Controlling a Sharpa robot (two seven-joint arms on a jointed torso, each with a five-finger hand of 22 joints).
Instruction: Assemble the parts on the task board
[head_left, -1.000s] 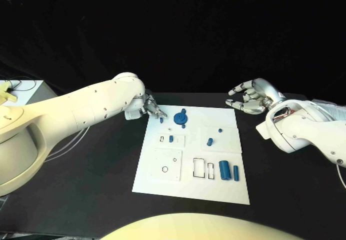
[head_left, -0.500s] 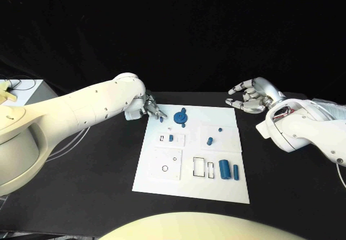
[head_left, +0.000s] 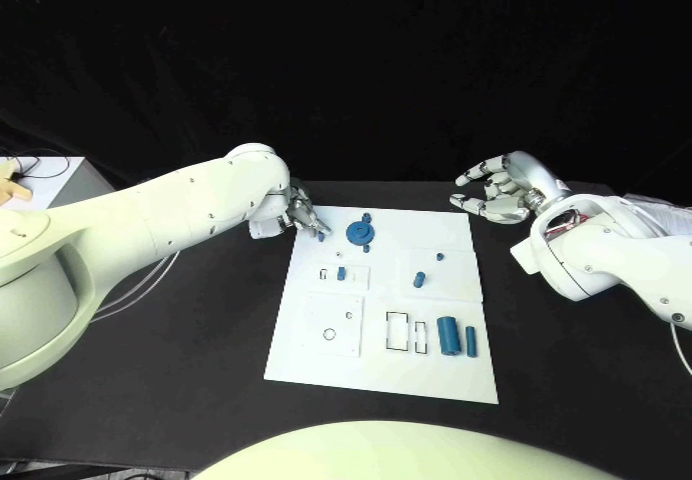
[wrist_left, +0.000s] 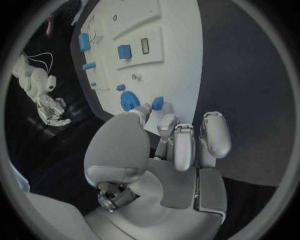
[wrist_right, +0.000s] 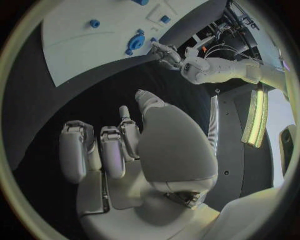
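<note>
Just beside the left hand (head_left: 299, 213), at its fingertips, a small blue piece (wrist_left: 157, 103) and a round blue disc (head_left: 361, 237) lie on the white board (head_left: 332, 358), probably next to be picked. Both hands hold nothing; the right hand (head_left: 498, 191), fingers loosely curled but apart, waits off the board's far corner.

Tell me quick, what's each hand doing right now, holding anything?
Left hand: open, holding nothing, fingertips at the task board's far left corner beside a small blue part.
Right hand: open, fingers loosely curled, holding nothing, off the board.
</note>
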